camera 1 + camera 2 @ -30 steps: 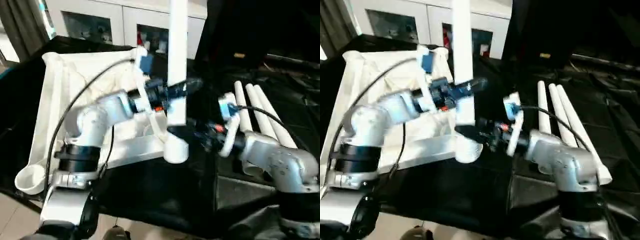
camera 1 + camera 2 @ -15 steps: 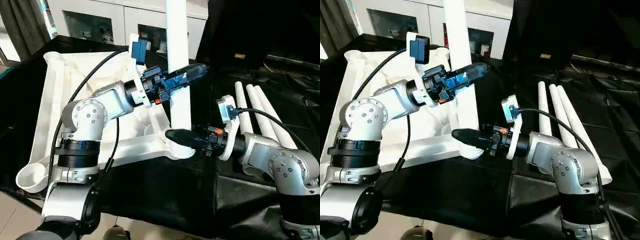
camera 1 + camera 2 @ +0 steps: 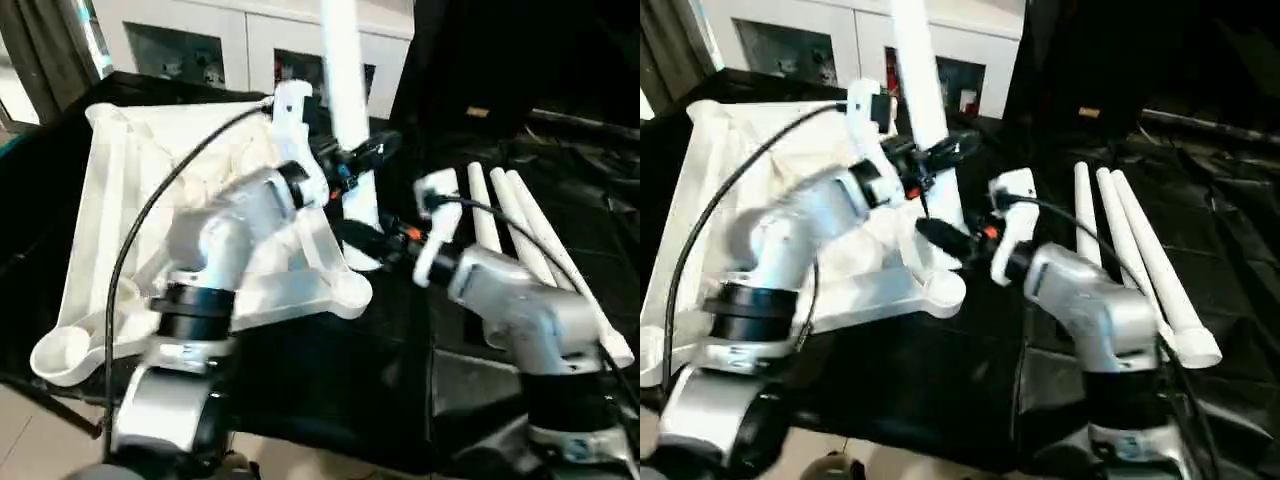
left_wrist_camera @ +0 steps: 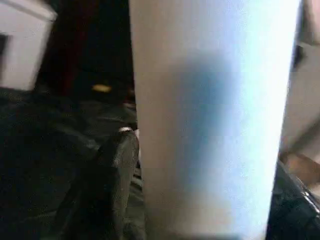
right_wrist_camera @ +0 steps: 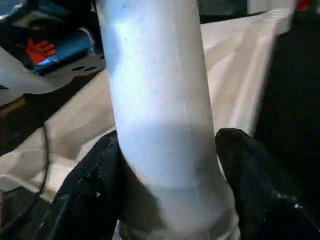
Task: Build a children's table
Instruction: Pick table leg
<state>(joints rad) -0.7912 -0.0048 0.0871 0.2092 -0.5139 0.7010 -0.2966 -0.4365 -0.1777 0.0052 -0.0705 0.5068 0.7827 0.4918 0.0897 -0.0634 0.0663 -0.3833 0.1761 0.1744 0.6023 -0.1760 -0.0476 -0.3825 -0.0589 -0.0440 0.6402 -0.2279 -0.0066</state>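
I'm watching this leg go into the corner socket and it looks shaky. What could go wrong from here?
The upright leg leans rather than standing straight over the tabletop, so it may jam or fail to seat in the socket. Both the left pincer and the right pincer straddle it; if they loosen early it could topple toward the three spare legs.

Silver forearms (image 3: 520,300) with black joint bands, white wrist brackets, thin black cables, and glossy black fingers (image 5: 95,185)

Lab or workshop: white glass-door cabinets (image 3: 210,45) along back wall, black-draped work table (image 3: 560,140).
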